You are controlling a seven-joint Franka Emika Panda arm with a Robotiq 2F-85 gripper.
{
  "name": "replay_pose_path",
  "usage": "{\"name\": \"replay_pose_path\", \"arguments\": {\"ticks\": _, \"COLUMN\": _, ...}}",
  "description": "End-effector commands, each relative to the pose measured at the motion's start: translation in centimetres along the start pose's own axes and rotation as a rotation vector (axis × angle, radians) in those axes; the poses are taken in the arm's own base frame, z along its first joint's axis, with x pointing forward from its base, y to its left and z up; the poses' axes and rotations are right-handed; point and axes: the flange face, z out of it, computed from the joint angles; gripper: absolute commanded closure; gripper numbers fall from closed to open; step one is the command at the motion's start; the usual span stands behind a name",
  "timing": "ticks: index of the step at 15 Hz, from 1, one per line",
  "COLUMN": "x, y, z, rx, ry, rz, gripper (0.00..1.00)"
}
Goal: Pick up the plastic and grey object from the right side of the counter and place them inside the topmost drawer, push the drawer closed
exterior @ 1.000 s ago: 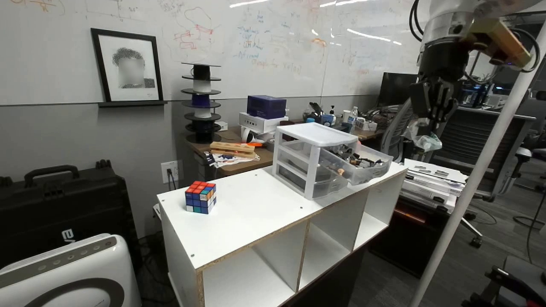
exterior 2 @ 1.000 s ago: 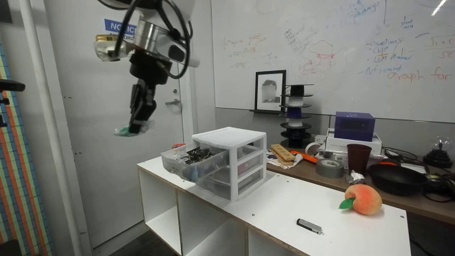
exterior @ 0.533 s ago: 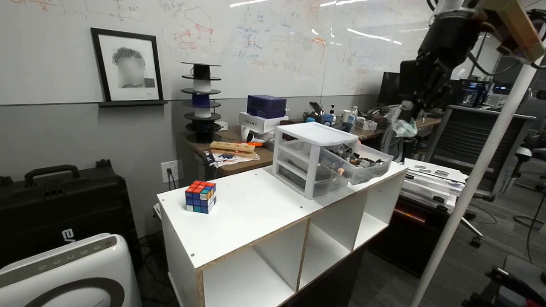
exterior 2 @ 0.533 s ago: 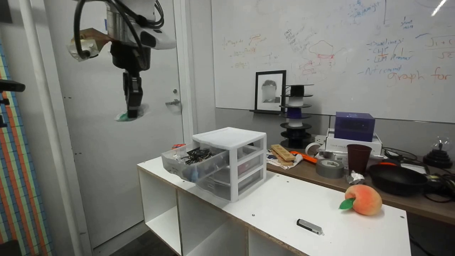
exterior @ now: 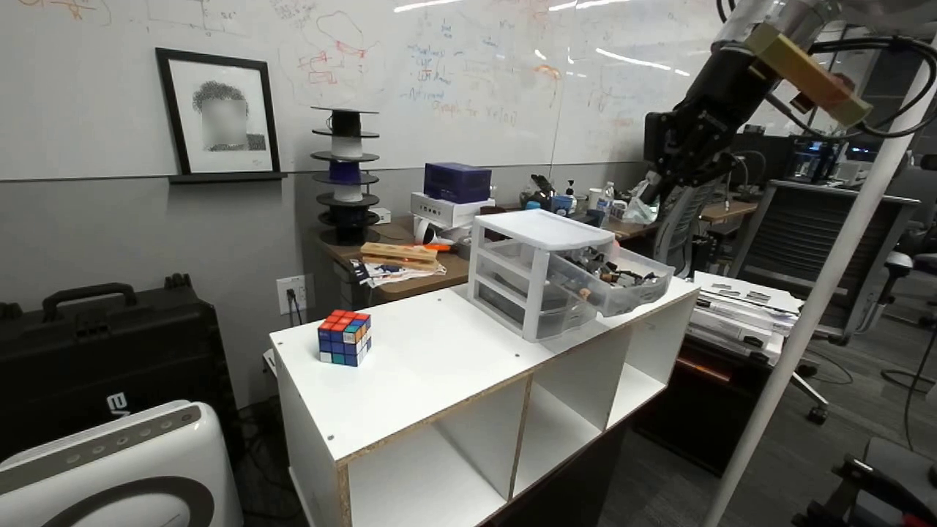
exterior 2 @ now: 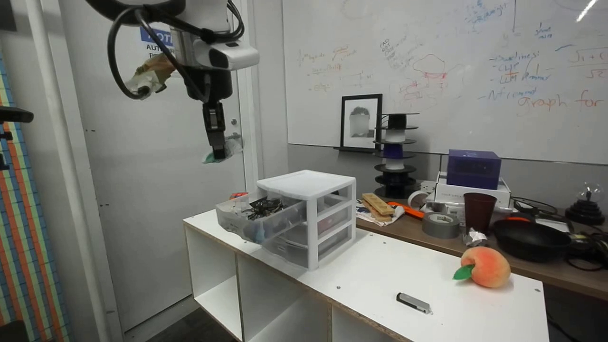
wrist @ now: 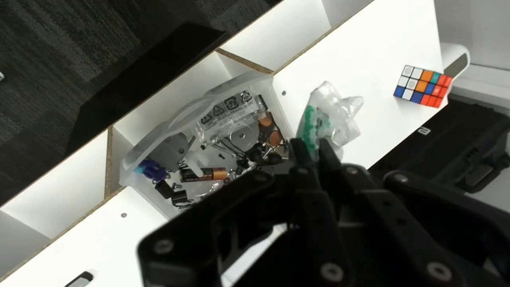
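My gripper (wrist: 312, 148) is shut on the plastic (wrist: 332, 115), a crumpled clear piece with green markings that sticks out beyond the fingertips. In an exterior view the gripper (exterior 2: 218, 153) hangs in the air above and behind the pulled-out topmost drawer (exterior 2: 232, 224), with the plastic (exterior 2: 233, 148) clear of it. That drawer juts from the white drawer unit (exterior 2: 308, 183) and holds small parts, a battery and a clear bag. The grey object (exterior 2: 414, 302), a small stick with a black end, lies on the counter (exterior 2: 370, 273); in the wrist view it is cut by the bottom edge.
A puzzle cube (exterior: 344, 338) sits on the counter on the far side of the unit from the grey object. A peach (exterior 2: 487, 267) stands near the grey object. The unit's white frame rises beside the open drawer. A pale pole (exterior: 798, 337) stands near the arm.
The gripper has risen and swung toward the drawer unit, still carrying the plastic. Drawer, grey object, cube and peach look unmoved.
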Motion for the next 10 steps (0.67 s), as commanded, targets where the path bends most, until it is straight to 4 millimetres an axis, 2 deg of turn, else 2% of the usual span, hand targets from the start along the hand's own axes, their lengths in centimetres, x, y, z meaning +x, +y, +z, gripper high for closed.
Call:
{"name": "replay_pose_path", "arguments": {"ticks": 1, "x": 3.8, "y": 0.6, "z": 1.7, "rx": -0.028, "ry": 0.033, "rz": 0.093, "gripper": 0.98}}
{"name": "replay_pose_path", "arguments": {"ticks": 5, "x": 6.7, "y": 2.4, "z": 3.7, "rx": -0.071, "ry": 0.033, "rz": 0.19, "gripper": 0.98}}
{"name": "replay_pose_path", "arguments": {"ticks": 10, "x": 8.4, "y": 3.4, "z": 5.8, "rx": -0.127, "ry": -0.007, "rz": 0.26, "gripper": 0.98}}
